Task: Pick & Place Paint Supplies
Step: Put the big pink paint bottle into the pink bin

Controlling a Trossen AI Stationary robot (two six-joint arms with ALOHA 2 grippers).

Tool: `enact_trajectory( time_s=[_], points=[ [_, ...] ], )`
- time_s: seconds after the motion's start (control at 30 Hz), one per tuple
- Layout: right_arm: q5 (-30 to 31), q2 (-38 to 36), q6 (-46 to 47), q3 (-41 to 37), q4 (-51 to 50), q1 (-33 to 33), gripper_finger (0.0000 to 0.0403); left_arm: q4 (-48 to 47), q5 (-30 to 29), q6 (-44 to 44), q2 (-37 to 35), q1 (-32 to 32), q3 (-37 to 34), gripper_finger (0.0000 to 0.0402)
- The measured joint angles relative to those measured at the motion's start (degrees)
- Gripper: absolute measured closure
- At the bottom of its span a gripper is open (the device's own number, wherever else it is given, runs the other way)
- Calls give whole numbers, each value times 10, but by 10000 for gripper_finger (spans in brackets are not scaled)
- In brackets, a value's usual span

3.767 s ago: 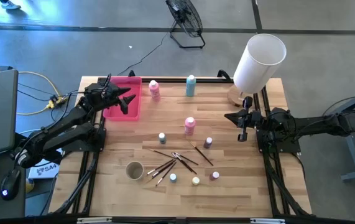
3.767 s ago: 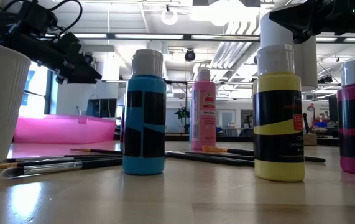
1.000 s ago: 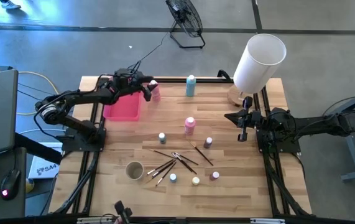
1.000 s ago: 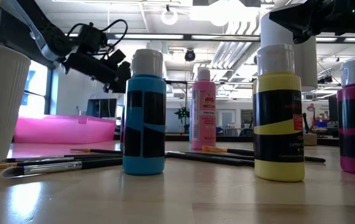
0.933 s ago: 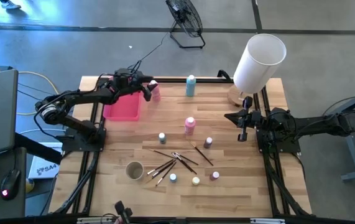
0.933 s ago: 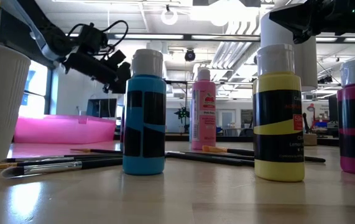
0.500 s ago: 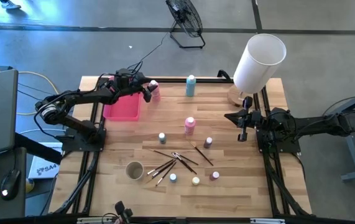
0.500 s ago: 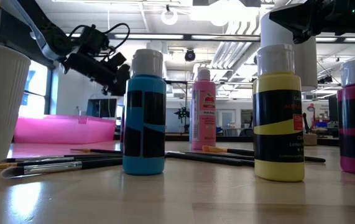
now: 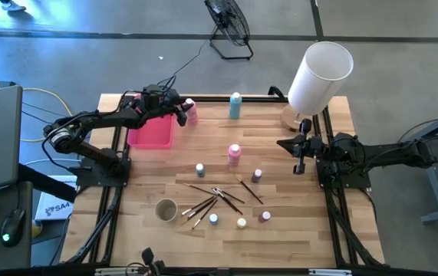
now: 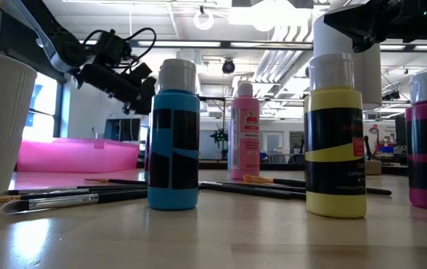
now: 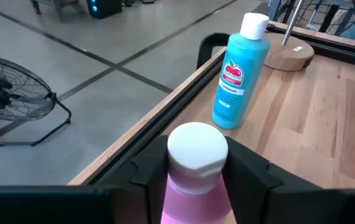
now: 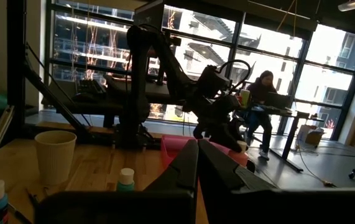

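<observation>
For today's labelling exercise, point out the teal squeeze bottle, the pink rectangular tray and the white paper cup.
teal squeeze bottle (image 11: 234,81): left wrist view, on its label.
pink rectangular tray (image 9: 151,135): high view, on its floor.
white paper cup (image 9: 166,209): high view, on its rim.

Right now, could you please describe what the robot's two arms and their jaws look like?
Both arms are dark, nearly black, built of jointed tubular links. The left gripper has loose black cable loops arching over its wrist and blocky, angular dark jaws. The right gripper is equally dark, with slim flat jaws tapering to thin edges. No markings show.
</observation>
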Motion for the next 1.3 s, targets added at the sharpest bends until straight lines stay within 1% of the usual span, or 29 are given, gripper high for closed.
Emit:
enact_trajectory(
  time_s=[0.77,1.03,1.3],
  points=[
    [0,0,0,0,0,0,400,0,-2,-13,0,0,0,266],
    [0,0,0,0,0,0,400,0,9,-13,0,0,0,283],
    [0,0,0,0,0,0,400,0,10,-15,0,0,0,273]
  ],
)
